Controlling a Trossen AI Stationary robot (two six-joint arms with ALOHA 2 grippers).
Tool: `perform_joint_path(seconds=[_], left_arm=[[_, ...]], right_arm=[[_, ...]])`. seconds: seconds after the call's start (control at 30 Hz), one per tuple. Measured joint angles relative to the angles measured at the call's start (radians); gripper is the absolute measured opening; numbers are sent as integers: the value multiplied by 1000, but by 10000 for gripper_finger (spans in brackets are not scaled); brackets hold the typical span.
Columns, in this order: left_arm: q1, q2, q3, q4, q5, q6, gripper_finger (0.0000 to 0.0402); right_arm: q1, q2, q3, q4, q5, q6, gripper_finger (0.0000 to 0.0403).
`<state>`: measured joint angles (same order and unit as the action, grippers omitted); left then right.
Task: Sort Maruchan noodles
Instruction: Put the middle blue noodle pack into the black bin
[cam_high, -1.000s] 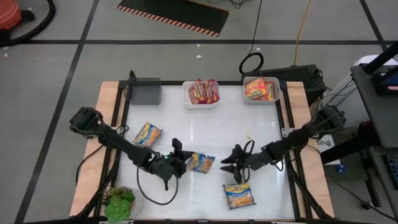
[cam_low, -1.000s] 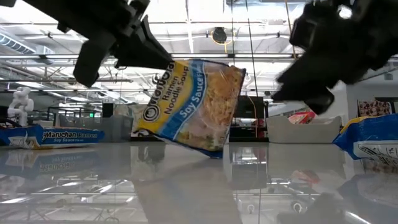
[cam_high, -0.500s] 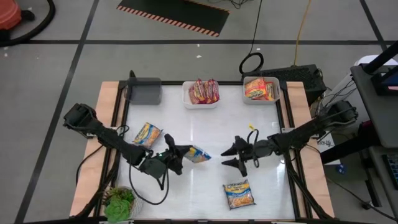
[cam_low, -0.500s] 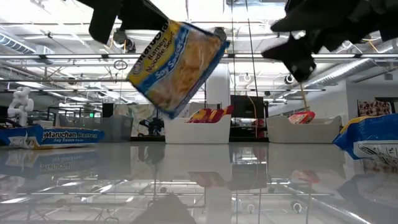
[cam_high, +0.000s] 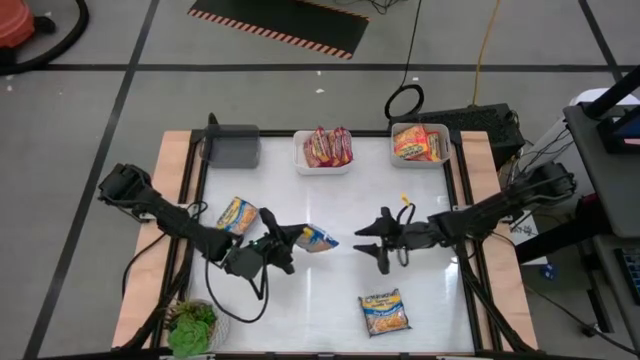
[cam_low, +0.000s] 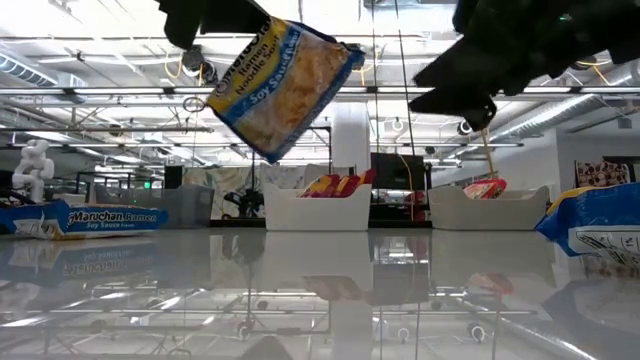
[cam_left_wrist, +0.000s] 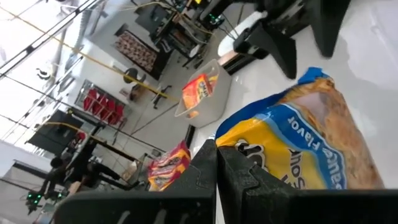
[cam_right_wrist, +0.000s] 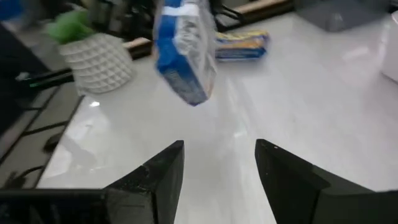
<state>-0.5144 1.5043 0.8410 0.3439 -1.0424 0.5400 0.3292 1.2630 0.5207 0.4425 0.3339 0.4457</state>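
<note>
On a white table (cam_high: 330, 290), two dark robot arms meet near the centre. The left gripper (cam_high: 283, 240) has its jaws pressed together on the edge of a blue-and-yellow noodle packet (cam_high: 316, 239), holding it tilted in the air above the table, as the low view shows (cam_low: 285, 85). Facing it from just across the middle, the right gripper (cam_high: 372, 239) hangs with its jaws spread apart, holding and touching nothing; the lifted packet shows a little way beyond its two fingers (cam_right_wrist: 163, 177) in its own wrist view. At the far edge stand a grey bin (cam_high: 231, 146), a white tray (cam_high: 322, 162) of red packets (cam_high: 328, 145) and a second tray (cam_high: 419, 160) of orange packets (cam_high: 417, 143). Another blue-and-yellow packet (cam_high: 237, 215) lies flat near the left arm, and a third (cam_high: 384, 312) lies toward the near edge. A potted plant (cam_high: 192, 326) sits at the near left corner.
</note>
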Motion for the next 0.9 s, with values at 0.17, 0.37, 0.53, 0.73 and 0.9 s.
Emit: perform_joint_path(seconds=[0.17,0.37,0.53,0.73,0.9], left_arm=[[21,0,0,-15,156,-35,0],[28,0,0,-44,212,-95,0],[5,0,0,-92,211,-167,0],[-21,0,0,-140,184,-237,0],[-24,0,0,-140,178,-255,0]], right_arm=[[-3,68,117,-88,-27,-10,192],[-2,127,224,-141,-47,-50,192],[-7,131,286,-249,49,-52,192],[1,131,326,-243,56,-97,192],[-1,131,327,-255,47,-117,192]])
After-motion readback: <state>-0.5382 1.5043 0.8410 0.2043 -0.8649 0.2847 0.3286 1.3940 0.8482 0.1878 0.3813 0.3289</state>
